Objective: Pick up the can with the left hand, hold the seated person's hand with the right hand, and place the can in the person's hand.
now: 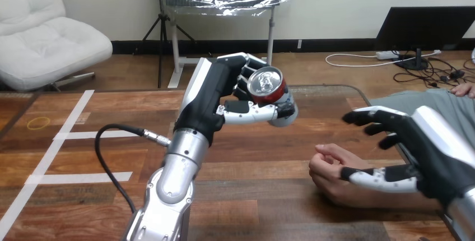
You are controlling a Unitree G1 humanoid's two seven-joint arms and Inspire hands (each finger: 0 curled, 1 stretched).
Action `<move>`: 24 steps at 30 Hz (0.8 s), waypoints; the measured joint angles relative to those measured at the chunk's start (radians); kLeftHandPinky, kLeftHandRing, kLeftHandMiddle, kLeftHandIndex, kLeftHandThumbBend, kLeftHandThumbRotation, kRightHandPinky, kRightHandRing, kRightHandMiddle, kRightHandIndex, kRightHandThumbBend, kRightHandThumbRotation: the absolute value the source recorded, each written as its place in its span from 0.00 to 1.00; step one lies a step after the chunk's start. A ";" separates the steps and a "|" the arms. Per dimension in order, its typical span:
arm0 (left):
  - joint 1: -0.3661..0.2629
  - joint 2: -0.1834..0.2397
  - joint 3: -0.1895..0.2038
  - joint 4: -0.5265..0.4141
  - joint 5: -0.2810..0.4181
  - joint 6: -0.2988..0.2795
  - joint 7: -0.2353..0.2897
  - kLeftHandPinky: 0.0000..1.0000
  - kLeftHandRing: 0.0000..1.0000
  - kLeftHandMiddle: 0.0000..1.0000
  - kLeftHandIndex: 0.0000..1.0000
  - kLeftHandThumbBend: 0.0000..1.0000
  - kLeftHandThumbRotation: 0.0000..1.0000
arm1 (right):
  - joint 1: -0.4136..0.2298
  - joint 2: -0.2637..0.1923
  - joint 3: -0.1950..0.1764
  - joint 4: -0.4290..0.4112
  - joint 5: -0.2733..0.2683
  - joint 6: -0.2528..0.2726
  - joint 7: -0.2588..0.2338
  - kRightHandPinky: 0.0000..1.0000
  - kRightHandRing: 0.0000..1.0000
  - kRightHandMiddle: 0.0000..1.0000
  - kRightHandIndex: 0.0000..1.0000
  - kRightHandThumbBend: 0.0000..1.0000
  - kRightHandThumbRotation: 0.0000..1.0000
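While the wooden tabletop [269, 157] spreads across the view, marked with white tape lines [61, 135] at its left, the robot's left arm [168, 190] stands up from the bottom edge, a black cable [109, 157] plugged in near its wrist. The left hand [210, 103] is above the tabletop's middle, its fingers [252, 60] and thumb clenched round a red can [268, 84] with a silver top, held clear of the tabletop. At the right, the right hand [414, 140] hangs in the air, fingers [369, 117] straight and spread, grasping nothing. The person's hand [327, 168] rests on the tabletop as a loose fist, just left of it; the robot's thumb [372, 178] crosses the person's wrist, contact unclear. A small yellow rubber band [38, 122] lies far left.
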 measured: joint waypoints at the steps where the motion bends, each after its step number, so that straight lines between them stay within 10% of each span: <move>1: 0.000 -0.002 -0.001 -0.002 0.000 0.004 0.000 0.37 0.41 0.45 0.49 0.62 0.00 | 0.000 -0.008 -0.005 0.000 0.000 0.000 0.005 0.70 0.81 0.84 0.79 0.73 0.00; 24: 0.000 -0.050 -0.014 -0.007 0.003 0.063 -0.015 0.36 0.40 0.44 0.49 0.63 0.00 | -0.039 -0.243 -0.035 0.066 -0.090 0.078 0.151 0.75 0.86 0.89 0.84 0.81 0.00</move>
